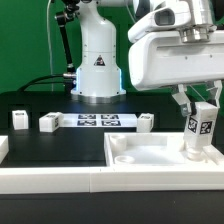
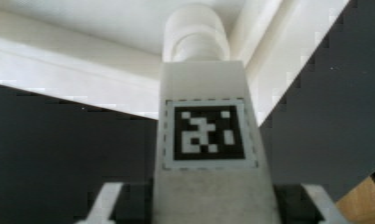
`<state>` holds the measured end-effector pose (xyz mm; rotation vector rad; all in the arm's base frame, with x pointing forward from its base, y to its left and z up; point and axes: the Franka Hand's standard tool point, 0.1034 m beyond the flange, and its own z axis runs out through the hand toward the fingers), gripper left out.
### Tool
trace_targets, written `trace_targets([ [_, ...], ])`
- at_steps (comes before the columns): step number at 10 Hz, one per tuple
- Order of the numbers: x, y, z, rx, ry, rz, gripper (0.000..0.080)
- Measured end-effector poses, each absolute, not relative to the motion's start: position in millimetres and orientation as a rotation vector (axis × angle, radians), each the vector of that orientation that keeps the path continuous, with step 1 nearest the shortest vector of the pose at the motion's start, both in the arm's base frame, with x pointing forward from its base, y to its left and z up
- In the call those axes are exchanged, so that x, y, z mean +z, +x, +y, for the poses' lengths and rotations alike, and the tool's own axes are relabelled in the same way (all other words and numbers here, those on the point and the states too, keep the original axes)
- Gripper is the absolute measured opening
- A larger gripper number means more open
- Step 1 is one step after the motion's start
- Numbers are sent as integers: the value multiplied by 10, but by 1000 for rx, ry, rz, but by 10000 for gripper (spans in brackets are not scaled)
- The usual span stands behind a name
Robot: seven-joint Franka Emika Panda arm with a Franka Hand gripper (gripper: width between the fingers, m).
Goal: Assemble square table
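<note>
Leg post (image 1: 201, 128) at the square top (image 1: 150, 152)
Gripper (image 1: 202, 104) clamped on the upright leg post at its corner; black table (image 1: 60, 145) beneath, green backdrop (image 1: 25, 40) behind.

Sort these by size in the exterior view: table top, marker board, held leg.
Largest: table top. Then marker board and held leg look about alike: board longer, leg thicker and nearer the camera, so unsure.

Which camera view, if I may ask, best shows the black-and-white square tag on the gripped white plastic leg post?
The wrist view: the black-and-white square tag appears large and close on the white plastic leg post. The exterior view shows it small and coarse.
</note>
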<state>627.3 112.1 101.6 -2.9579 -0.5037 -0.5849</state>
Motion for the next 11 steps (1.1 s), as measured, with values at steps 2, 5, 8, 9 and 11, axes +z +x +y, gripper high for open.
trace_targets([
  [2,1009,6283,1128,-587,-2957,-504,290],
  [5,938,6296,1109,-585,-2959,-499,290],
  [8,882,6293,1115,-639,-2955,-495,290],
  [9,882,6293,1117,-658,-2953,-494,290],
  [11,884,6285,1099,-697,-2952,-491,290],
])
